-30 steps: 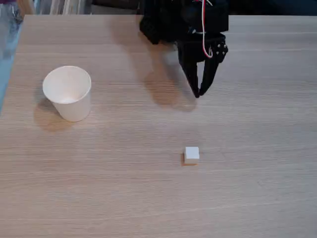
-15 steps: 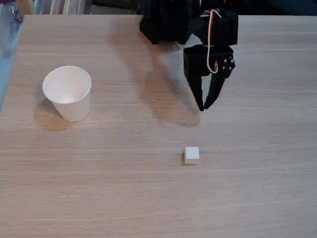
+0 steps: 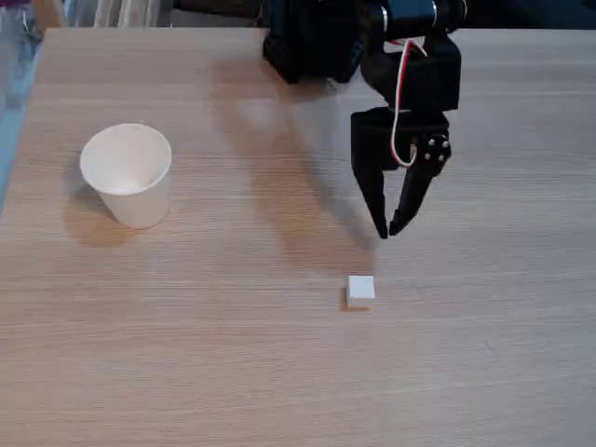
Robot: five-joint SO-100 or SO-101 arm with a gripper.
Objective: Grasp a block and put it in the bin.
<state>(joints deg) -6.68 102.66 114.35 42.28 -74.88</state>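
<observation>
The block (image 3: 360,290) lies alone on the wooden table (image 3: 186,354), untouched, so nothing of the task is done yet. Taking the block as the landmark: the gripper (image 3: 389,229) hangs beyond it, slightly to the right in the fixed view, near but clear of it, fingertips pointing down and drawn close together with only a thin gap, holding nothing. The bin (image 3: 128,174) stands upright well off to the block's left and farther back, apparently empty. The grasp, the carry and the drop all remain.

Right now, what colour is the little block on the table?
White; the block shows in the fixed view.
</observation>
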